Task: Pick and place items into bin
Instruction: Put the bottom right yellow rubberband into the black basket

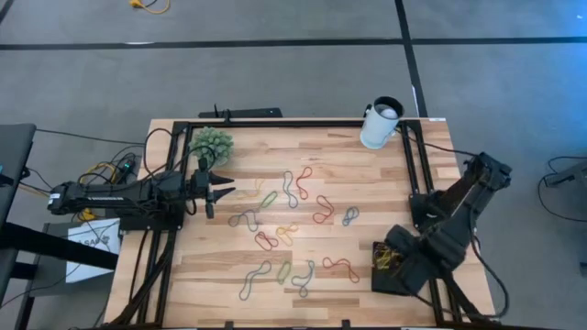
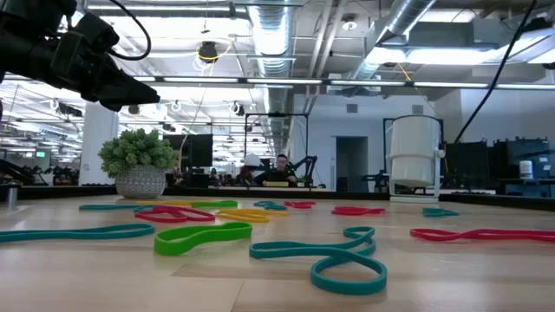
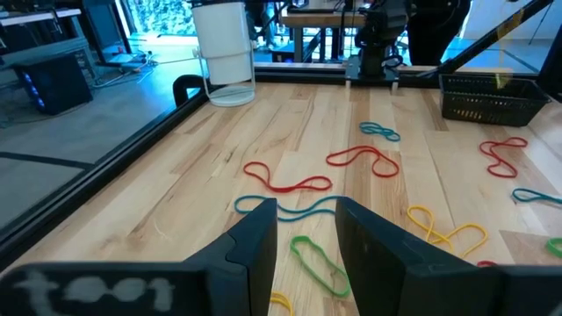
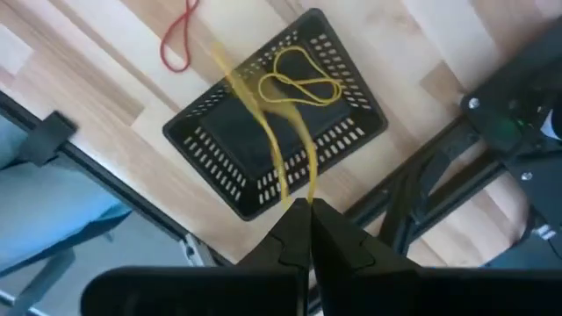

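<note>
Several rubber bands (image 1: 293, 220) in red, yellow, green, grey and blue lie flat across the wooden table. The black tray (image 1: 378, 273) rests near the table's right near corner and has one yellow band (image 4: 299, 81) lying inside it. My right gripper (image 4: 307, 212) hovers above the tray, shut on a second yellow band (image 4: 268, 132). My left gripper (image 1: 223, 186) is open at the table's left side, raised above the wood, with a green band (image 3: 320, 268) and a blue band (image 3: 294, 211) just ahead of its fingers. My right gripper pinches one end of the yellow band's loop (image 4: 300, 189) between its two fingertips, coming from above and pointing down. The band hangs below the fingers over the black tray (image 4: 219, 149). Whether its lower end touches the tray, I cannot tell.
A green spiky ball in a pot (image 1: 212, 144) stands at the far left, close to my left gripper. A white cup (image 1: 381, 124) stands at the far right. A black frame (image 1: 275, 124) runs around the table. People sit far off in the room (image 2: 269, 169).
</note>
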You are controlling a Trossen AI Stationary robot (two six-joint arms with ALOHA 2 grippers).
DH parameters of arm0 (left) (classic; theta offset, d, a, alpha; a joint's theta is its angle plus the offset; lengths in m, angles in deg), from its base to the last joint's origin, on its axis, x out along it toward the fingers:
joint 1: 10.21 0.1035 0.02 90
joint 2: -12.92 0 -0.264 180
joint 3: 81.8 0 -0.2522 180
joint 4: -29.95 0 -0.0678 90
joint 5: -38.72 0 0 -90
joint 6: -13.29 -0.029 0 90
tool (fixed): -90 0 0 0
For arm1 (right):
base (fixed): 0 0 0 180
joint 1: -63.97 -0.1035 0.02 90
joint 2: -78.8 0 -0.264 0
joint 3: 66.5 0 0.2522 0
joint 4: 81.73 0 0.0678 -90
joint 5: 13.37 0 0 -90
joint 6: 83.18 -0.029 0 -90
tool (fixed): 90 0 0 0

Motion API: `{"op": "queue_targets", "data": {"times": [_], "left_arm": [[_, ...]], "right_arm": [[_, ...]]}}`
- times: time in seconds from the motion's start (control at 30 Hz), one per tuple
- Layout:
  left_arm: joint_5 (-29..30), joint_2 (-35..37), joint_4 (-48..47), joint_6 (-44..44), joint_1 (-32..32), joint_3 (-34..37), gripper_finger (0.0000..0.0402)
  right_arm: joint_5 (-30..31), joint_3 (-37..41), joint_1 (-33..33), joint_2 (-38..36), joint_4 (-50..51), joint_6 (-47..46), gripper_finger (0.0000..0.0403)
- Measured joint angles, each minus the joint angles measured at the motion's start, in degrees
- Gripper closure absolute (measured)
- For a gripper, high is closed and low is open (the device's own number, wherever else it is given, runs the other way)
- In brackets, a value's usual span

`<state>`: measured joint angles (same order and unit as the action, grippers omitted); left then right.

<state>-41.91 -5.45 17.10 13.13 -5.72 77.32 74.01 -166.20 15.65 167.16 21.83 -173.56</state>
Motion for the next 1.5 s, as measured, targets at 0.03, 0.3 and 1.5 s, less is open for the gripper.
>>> {"op": "queue_targets", "data": {"times": [0.03,0.3,1.5], "left_arm": [[0.0,0.0,-0.02,0.0,0.0,0.0,0.0292],[0.02,0.0,0.0,0.24,0.0,0.0,0.0292],[-1.86,0.0,-0.07,0.45,-0.02,0.0,0.0292]], "right_arm": [[0.0,-0.02,-0.04,0.68,0.2,-0.06,0.0403],[0.73,0.03,-0.37,7.83,-0.03,3.58,0.0403],[-2.82,35.06,-3.79,-13.83,-28.1,-7.35,0.0403]]}}
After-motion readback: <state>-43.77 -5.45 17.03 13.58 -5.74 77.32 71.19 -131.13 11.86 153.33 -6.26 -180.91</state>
